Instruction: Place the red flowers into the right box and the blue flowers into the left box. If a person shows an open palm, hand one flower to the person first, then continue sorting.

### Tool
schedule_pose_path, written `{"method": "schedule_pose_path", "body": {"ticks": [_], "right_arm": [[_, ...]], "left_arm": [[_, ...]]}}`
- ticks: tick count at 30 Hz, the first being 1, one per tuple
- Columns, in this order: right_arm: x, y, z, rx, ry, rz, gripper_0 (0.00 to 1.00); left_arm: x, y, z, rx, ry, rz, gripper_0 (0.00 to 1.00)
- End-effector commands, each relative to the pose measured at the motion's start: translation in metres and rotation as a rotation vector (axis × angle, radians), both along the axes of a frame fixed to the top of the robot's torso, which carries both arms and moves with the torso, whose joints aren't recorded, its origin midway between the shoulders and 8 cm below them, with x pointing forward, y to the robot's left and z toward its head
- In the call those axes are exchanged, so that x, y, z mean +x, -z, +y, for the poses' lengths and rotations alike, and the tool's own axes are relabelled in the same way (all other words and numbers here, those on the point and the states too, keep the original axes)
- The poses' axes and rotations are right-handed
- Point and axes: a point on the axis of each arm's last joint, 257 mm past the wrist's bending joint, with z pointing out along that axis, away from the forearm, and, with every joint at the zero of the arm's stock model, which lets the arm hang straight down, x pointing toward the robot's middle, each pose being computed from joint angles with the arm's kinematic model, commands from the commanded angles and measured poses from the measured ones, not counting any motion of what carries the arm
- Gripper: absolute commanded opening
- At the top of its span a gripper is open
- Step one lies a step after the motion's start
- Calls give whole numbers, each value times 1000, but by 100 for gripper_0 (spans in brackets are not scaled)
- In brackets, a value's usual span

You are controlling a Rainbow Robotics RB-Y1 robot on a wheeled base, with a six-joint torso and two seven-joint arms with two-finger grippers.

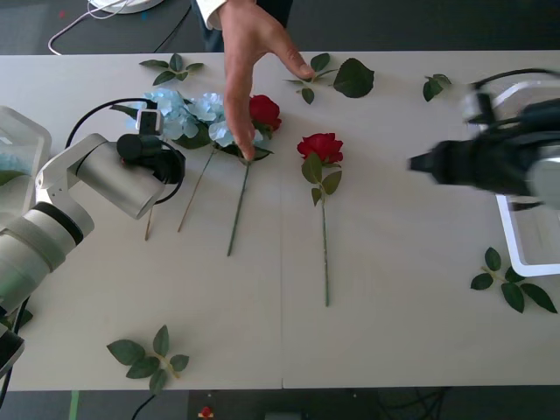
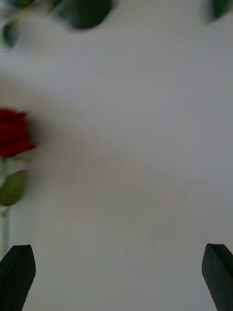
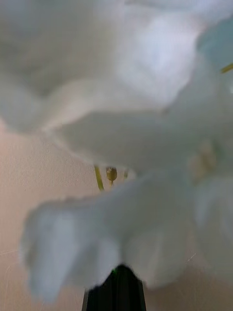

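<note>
The left gripper (image 3: pixel 114 286) sits pressed into the blue flowers (image 1: pixel 184 114), its black fingers seemingly together on petals, though what they hold I cannot tell; a lift from the bloom could tear petals or drag the neighbouring stems. The person's hand (image 1: pixel 249 61) presses a red rose just beyond it, risking a collision. The right gripper (image 2: pixel 116 277) hangs wide open and empty, its wrist view showing the other red rose (image 2: pixel 13 132) off to one side.
</note>
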Motion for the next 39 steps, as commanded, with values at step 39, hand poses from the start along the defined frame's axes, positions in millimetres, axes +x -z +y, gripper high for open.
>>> {"method": "schedule_pose_path", "body": {"ticks": [39], "right_arm": [[62,97,192,-154,53,25,62]], "left_arm": [[-7,11,23,-25,-60,10,0]]}}
